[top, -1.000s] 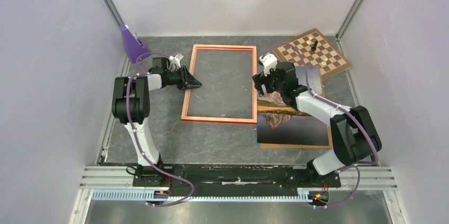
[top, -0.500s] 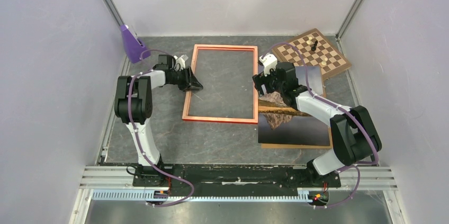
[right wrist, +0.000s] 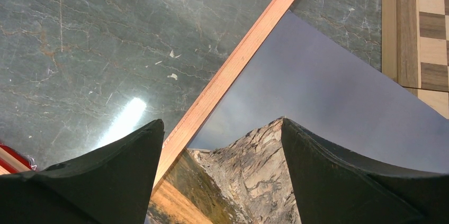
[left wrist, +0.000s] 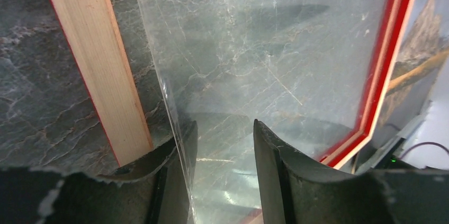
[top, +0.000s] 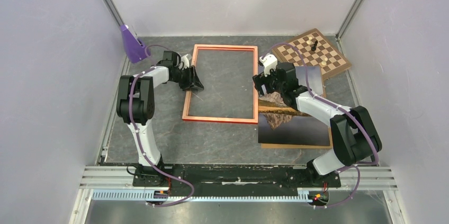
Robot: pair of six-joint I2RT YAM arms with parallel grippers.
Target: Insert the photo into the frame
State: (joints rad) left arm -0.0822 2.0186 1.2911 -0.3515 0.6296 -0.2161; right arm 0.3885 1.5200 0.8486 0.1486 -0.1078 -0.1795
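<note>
The photo [top: 294,128] lies picture side up, right of centre in the overhead view. It rests on a brown backing board [top: 294,146] whose edge shows along its lower side, so it is not yet in the frame [top: 219,119]. The frame lies flat in the middle of the bench [top: 159,134], its right rail just beside the photo's left edge. I judge that only a short move leftward is needed.

My right end effector [top: 263,87] hangs over the photo's upper left corner, fingers wide apart and holding nothing. In its wrist view one finger is above the bench inside the frame and the other above the mountain, straddling the rail and the photo's edge. That looks a sensible place to come down and pinch the edge.

My left end effector [top: 195,82] is at the upper half of the frame's left rail. Its wrist view shows the fingers apart, with the edge of a clear pane [left wrist: 254,49] running up between them, close to the left-hand one. The rail's bare wood is just outside, and nothing is clamped. I take it I am there to steady the pane.

The chessboard [top: 317,54] at upper right touches the photo, but the purple object [top: 132,44] at upper left stands clear of the work.
</note>
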